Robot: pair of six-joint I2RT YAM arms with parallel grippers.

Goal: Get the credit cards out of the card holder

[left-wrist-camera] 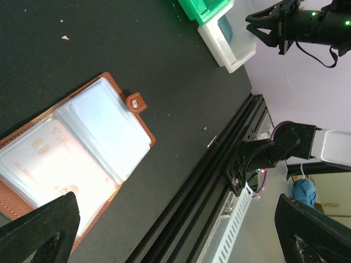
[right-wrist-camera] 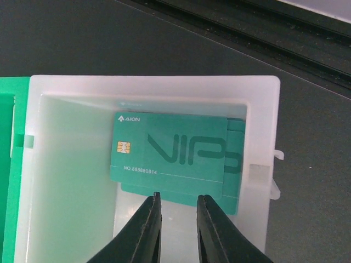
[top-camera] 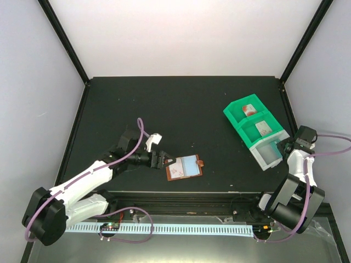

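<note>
The brown card holder (top-camera: 185, 166) (left-wrist-camera: 118, 87) lies open on the black table, its snap tab (left-wrist-camera: 135, 102) to the right. A pale credit card (left-wrist-camera: 49, 164) shows through its left clear pocket. My left gripper (top-camera: 162, 160) (left-wrist-camera: 175, 200) hovers open just left of the holder and holds nothing. My right gripper (top-camera: 285, 147) (right-wrist-camera: 179, 197) hangs over the white bin (top-camera: 269, 154) (right-wrist-camera: 258, 93). Its jaws stand slightly apart with nothing between them. A green VIP card (right-wrist-camera: 170, 150) lies in the bin on top of another green card (right-wrist-camera: 233, 164).
Joined to the white bin is a green tray (top-camera: 235, 116) with two compartments. One holds a white and red card (top-camera: 249, 108), the other a greyish card (top-camera: 265, 127). The table's front rail (left-wrist-camera: 208, 181) runs close below the holder. Black frame posts stand at the back corners.
</note>
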